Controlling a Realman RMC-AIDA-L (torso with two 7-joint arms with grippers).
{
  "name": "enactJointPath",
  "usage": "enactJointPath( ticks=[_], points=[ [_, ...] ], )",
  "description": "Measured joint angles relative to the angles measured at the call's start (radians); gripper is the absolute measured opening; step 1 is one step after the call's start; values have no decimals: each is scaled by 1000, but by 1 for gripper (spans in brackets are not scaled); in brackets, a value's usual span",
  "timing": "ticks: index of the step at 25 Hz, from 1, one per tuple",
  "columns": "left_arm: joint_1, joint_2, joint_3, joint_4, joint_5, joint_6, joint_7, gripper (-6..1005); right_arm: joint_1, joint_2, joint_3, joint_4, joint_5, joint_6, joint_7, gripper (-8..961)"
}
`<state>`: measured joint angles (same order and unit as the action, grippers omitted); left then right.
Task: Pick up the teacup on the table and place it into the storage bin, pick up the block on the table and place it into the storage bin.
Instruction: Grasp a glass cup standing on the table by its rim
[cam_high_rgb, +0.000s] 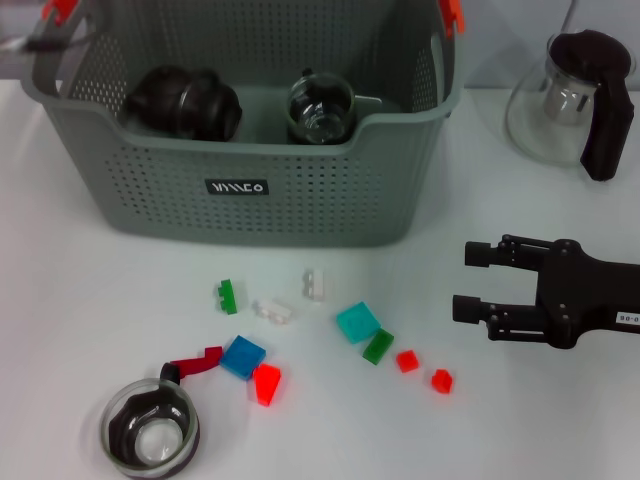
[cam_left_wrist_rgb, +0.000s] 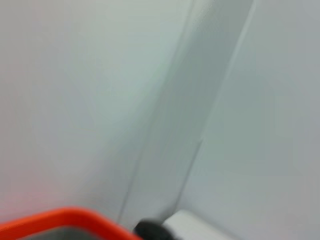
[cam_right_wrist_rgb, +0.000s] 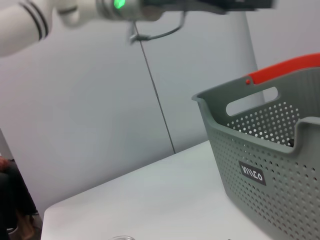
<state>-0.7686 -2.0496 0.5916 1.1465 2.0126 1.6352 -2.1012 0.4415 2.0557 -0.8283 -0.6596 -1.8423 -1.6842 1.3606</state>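
The right gripper (cam_high_rgb: 468, 281) hovers at three o'clock, jaws open, facing scattered blocks (cam_high_rgb: 357, 322) to grab one. The storage bin (cam_high_rgb: 240, 190) at twelve o'clock holds a teacup (cam_high_rgb: 320, 108). Left jaws: cannot tell.

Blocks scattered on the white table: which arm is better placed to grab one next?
Probably the right. The right gripper hovers open beside the blocks, nearest the small red blocks and the teal square block. The left arm shows over the left end of the grey perforated storage bin, its gripper blurred.
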Motion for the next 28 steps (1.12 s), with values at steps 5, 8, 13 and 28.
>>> enactJointPath(
  ticks=[5, 8, 13, 28],
  points=[
    [77, 0, -197, -109, -79, 216, 269, 618, 0, 0, 1, 0, 0, 2, 0, 822],
    [147, -16, -261, -145, -56, 319, 422, 668, 0, 0, 1, 1, 0, 2, 0, 822],
    [209, -36, -257, -80, 67, 366, 467, 697, -1, 0, 1, 2, 0, 2, 0, 821],
    [276, -106, 56, 383, 617, 409, 323, 688, -7, -11, 1, 28, -2, 2, 0, 822]
  ],
)
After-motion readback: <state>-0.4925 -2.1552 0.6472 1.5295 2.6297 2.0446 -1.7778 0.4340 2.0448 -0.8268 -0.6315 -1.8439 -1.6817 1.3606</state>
